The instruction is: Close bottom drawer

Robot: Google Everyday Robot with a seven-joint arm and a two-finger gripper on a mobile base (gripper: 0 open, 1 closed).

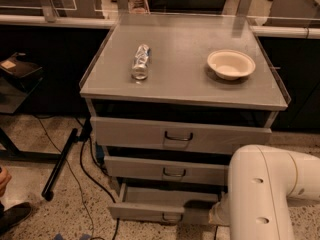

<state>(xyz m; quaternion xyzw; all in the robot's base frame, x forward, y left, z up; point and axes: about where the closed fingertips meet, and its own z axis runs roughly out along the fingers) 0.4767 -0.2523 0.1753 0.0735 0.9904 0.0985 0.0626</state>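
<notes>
Grey bottom drawer [145, 213] stands pulled out; pincer hidden behind white arm [260, 194]

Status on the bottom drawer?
Gripper low, right end of bottom drawer, mostly behind arm. Drawer pulled out. Cable on floor near its left corner.

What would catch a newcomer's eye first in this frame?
The big white robot arm fills the lower right corner, its gripper down at the right end of the bottom drawer, which stands pulled open. On the cabinet top a bottle lies on its side at left, and a pale bowl sits at right.
</notes>
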